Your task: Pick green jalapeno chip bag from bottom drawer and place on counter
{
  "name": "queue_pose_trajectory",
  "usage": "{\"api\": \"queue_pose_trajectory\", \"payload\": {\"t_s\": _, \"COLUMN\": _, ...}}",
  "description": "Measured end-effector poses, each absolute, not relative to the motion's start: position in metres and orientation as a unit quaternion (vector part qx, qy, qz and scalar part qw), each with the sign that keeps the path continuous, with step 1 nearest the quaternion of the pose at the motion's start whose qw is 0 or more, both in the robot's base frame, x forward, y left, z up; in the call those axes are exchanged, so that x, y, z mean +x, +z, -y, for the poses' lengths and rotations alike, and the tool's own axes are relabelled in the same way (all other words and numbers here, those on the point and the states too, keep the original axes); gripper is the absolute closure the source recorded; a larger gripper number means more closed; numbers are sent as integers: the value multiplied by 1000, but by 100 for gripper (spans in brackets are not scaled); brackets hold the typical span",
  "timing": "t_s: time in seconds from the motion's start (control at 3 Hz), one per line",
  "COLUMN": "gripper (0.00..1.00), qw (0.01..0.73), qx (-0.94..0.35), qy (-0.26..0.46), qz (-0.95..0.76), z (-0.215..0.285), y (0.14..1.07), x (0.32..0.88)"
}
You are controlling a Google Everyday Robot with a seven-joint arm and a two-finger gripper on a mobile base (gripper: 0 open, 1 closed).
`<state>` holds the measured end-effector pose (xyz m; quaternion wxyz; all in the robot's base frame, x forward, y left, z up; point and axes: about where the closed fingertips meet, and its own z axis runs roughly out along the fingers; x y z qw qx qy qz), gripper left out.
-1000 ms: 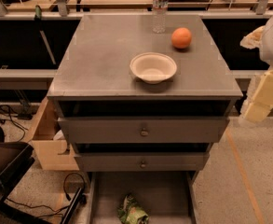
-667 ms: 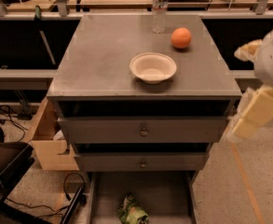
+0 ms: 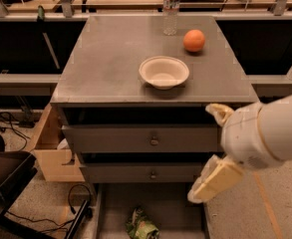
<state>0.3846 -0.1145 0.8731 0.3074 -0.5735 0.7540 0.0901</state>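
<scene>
While the green chip bag (image 3: 141, 226) lies crumpled on the bottom drawer (image 3: 178, 208) floor, the gripper (image 3: 204, 153) hangs above and right of it, spread wide and empty. Recommended: descend leftward, clear the drawer's right wall, then close.

Single view taken from above and in front of the cabinet, aimed downward at the counter (image 3: 110, 59), far edge placed near the frame top, bottom drawer (image 3: 175, 203) cut by the lower border, gripper (image 3: 216, 146) seen close by the near right corner, fingers spread.
</scene>
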Motion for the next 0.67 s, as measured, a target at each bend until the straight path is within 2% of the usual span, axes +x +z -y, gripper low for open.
{"api": "queue_pose_trajectory", "payload": {"t_s": 0.33, "gripper": 0, "qw": 308, "qx": -570, "qy": 141, "qz": -748, "z": 75, "y": 788, "x": 375}}
{"api": "queue_pose_trajectory", "payload": {"t_s": 0.67, "gripper": 0, "qw": 306, "qx": -561, "qy": 134, "qz": -757, "z": 74, "y": 756, "x": 372}}
